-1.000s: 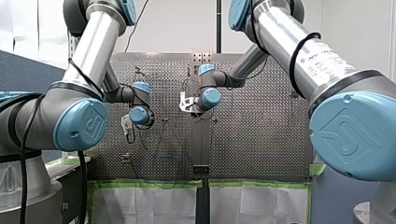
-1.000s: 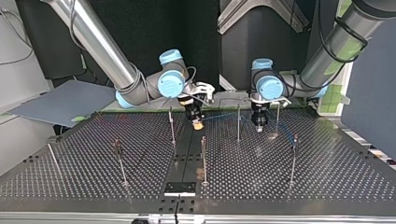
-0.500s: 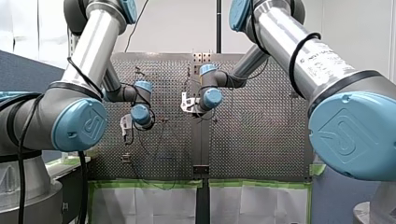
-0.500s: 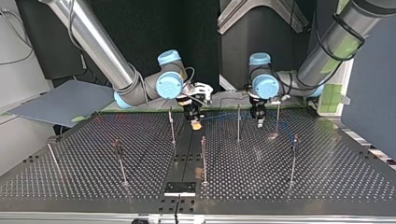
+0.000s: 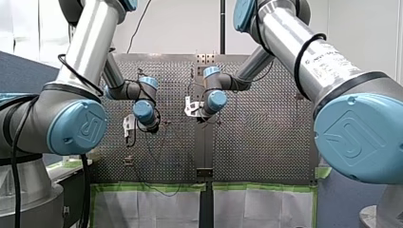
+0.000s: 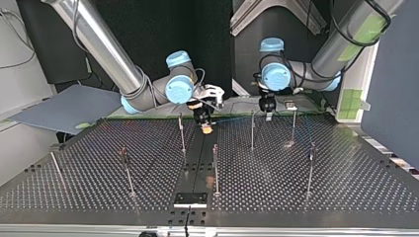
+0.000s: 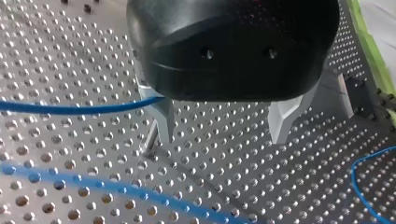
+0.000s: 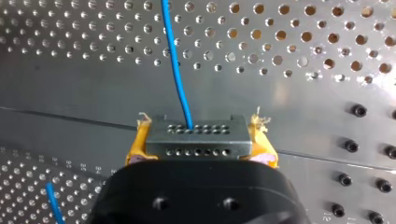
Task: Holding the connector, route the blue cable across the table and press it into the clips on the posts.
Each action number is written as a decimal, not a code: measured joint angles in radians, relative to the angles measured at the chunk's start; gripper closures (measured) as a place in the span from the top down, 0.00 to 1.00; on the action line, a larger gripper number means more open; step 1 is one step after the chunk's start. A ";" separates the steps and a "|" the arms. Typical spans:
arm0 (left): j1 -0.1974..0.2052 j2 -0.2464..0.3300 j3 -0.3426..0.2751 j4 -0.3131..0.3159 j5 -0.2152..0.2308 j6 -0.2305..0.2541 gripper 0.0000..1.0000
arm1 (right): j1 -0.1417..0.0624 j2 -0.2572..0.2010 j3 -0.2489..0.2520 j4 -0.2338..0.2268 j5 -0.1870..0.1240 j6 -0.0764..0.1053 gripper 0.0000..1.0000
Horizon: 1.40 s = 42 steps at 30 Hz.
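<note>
In the right wrist view my right gripper [image 8: 198, 156] is shut on a grey connector [image 8: 196, 137], one yellow pad on each side of it. A blue cable [image 8: 176, 70] leaves the connector and runs ahead over the perforated plate. In the top view that gripper [image 6: 206, 127] hangs low near the table's middle seam. My left gripper [image 7: 224, 135] is open, with nothing between its metal fingers [image 7: 164, 122]. A taut stretch of blue cable [image 7: 70, 109] passes just beside one finger. In the top view my left gripper [image 6: 267, 116] hovers above the far edge, beside a post [image 6: 252, 131].
Several thin posts stand on the perforated table [image 6: 346, 187], among them one by the right gripper [image 6: 182, 133], one in the middle [image 6: 215, 168] and one at the view's right [image 6: 310, 168]. More loops of blue cable [image 7: 359, 186] lie on the plate below my left gripper.
My left gripper has opened, risen and drawn back toward the far edge in the top view. My right gripper has shifted slightly back, the connector still in it.
</note>
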 joint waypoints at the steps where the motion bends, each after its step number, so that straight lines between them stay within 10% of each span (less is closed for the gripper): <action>1: -0.003 0.007 -0.005 0.000 -0.004 0.001 1.00 | 0.000 0.000 0.000 0.000 0.000 0.000 0.00; 26: -0.140 0.066 -0.024 0.042 -0.076 -0.006 1.00 | -0.010 0.000 0.001 0.023 0.003 0.004 0.00; 42: -0.253 -0.037 0.082 0.113 -0.102 -0.062 1.00 | -0.027 -0.012 0.002 0.053 0.005 0.003 0.00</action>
